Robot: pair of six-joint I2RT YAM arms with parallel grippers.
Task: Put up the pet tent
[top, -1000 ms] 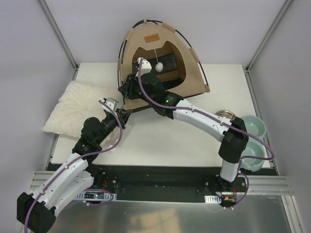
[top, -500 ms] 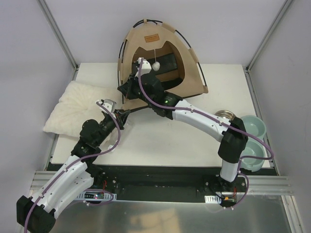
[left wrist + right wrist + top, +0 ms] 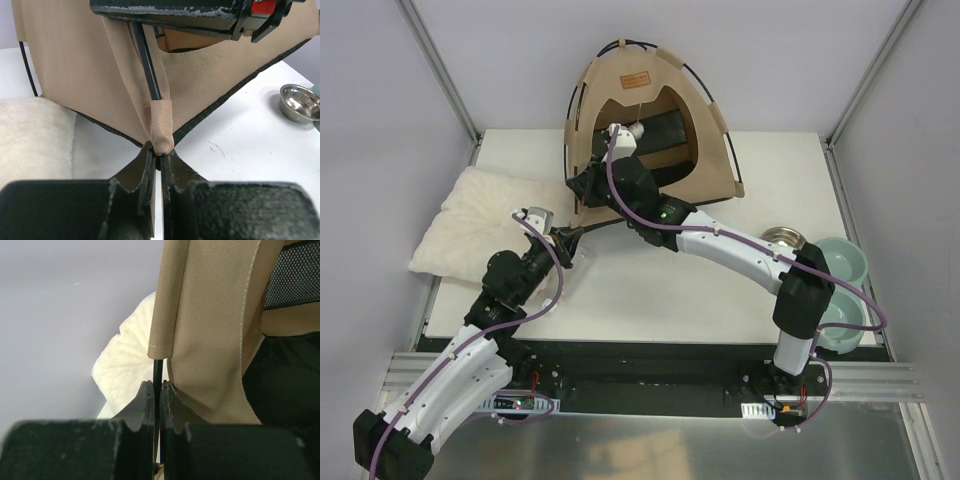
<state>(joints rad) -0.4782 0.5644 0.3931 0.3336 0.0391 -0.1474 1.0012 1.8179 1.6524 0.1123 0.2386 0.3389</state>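
The pet tent (image 3: 650, 100), tan fabric with thin black poles, a brown label and a white pompom (image 3: 638, 130), stands at the back of the table. My left gripper (image 3: 580, 233) is at its front left corner. In the left wrist view that gripper (image 3: 159, 152) is shut on the tan corner pocket (image 3: 162, 127), into which a black pole (image 3: 146, 65) runs. My right gripper (image 3: 582, 186) reaches to the tent's left side. In the right wrist view it (image 3: 158, 385) is shut on a thin black pole (image 3: 157, 369) just below a tan sleeve (image 3: 210, 330).
A cream fluffy pillow (image 3: 480, 225) lies at the left, touching the tent's left edge. A steel bowl (image 3: 782, 238) and a green double bowl (image 3: 845, 290) sit at the right. Metal frame posts (image 3: 440, 70) rise at the back corners.
My right gripper has closed onto the pole. The tent has shifted a little, its pompom moving up and left. The left arm has drawn slightly back, still gripping the corner.
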